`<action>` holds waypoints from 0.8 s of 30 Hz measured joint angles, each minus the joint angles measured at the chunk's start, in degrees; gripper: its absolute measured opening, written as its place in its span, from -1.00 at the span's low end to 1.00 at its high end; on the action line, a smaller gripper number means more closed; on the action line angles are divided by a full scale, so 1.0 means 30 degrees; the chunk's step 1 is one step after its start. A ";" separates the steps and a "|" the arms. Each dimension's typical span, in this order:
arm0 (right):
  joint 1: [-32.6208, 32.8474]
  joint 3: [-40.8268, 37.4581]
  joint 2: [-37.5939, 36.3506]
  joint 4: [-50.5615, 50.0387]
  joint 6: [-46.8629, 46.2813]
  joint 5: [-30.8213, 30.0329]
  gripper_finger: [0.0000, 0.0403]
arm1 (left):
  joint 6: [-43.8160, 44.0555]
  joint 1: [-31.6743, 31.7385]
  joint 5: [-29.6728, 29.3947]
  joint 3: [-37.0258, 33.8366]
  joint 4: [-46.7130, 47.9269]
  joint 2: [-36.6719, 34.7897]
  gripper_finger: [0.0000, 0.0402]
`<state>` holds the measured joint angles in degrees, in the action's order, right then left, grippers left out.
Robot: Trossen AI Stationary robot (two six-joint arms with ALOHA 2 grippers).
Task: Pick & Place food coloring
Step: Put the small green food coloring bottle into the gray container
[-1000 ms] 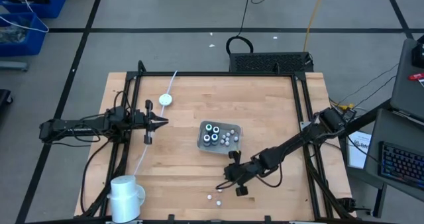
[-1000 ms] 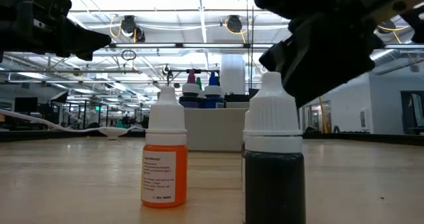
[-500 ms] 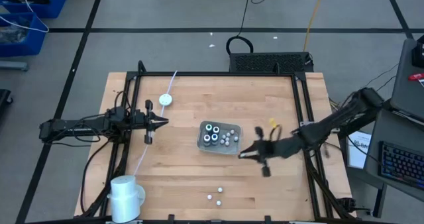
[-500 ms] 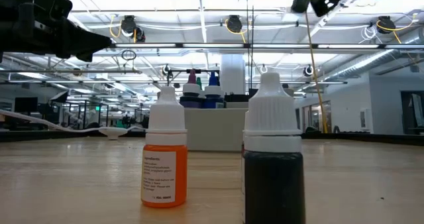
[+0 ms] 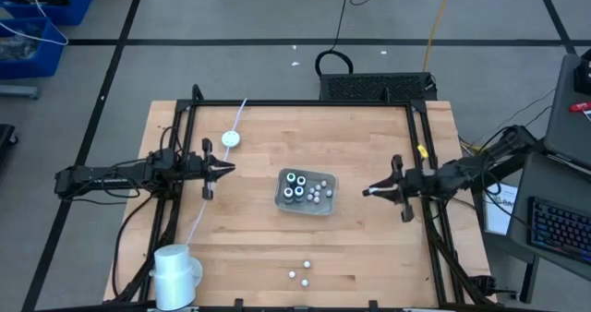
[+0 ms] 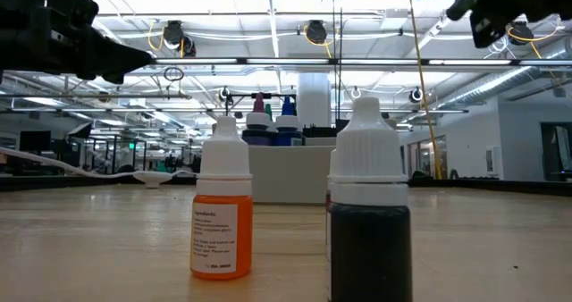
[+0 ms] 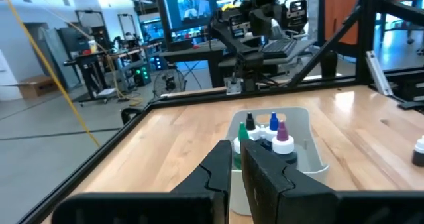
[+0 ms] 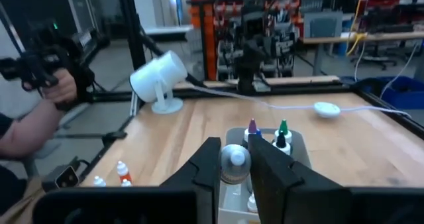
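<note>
A grey tray (image 5: 283, 201) at mid-table holds several food coloring bottles (image 5: 297, 185) standing upright. Three more stand on the wood near the table's front edge, among them an orange one (image 6: 221, 220) and a dark one (image 6: 368, 217), seen from above as three small dots (image 5: 298, 277). My right gripper (image 5: 367, 193) hovers level to the right of the tray and points at it, shut on a small bottle. My left gripper (image 5: 231, 170) hangs level to the left of the tray, shut and holding nothing. My right gripper pinches a small food coloring bottle between its two fingers, and the bottle's pale round top (image 8: 235, 160) shows between them. The fingers lie level, pointing toward the table's left. The bottle is lifted clear of the table. The fingers hide its body.
A white lamp-like cylinder (image 5: 175, 270) stands at the near left corner. A white puck (image 5: 230, 138) with its cable lies at the far left. Black frame rails (image 5: 420, 146) line the table's sides. A person's hand (image 8: 46, 101) shows beyond the table's near edge.
My right gripper has risen from beside the three loose bottles at the front. It has drawn back toward the table's right and far edges and tipped up to level. The orange and dark bottles stay where they were.
</note>
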<state>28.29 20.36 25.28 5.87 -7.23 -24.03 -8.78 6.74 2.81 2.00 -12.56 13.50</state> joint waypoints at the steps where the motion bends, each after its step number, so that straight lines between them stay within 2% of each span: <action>1: -0.0029 -0.0443 -0.0649 0.0001 0.0083 -0.0013 -0.76 | 0.0001 -0.0001 -0.0142 0.0000 -0.0008 -0.0001 -0.79; 6: -0.0355 -0.2185 -0.2972 -0.0008 -0.0026 -0.0554 -0.76 | 0.0002 0.0000 -0.0475 0.0000 -0.0015 -0.0007 -0.79; 10: -0.0589 -0.3057 -0.3939 -0.0021 -0.0209 -0.0532 -0.76 | -0.0001 0.0000 -0.0475 0.0000 -0.0015 -0.0007 -0.79; 24: -0.0678 -0.3388 -0.4102 -0.0014 -0.0492 -0.0503 -0.74 | 0.0002 0.0000 -0.0476 0.0000 0.0054 -0.0007 -0.79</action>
<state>26.26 10.20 12.97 5.82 -8.70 -25.54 -8.77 6.74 1.39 2.00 -12.40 13.47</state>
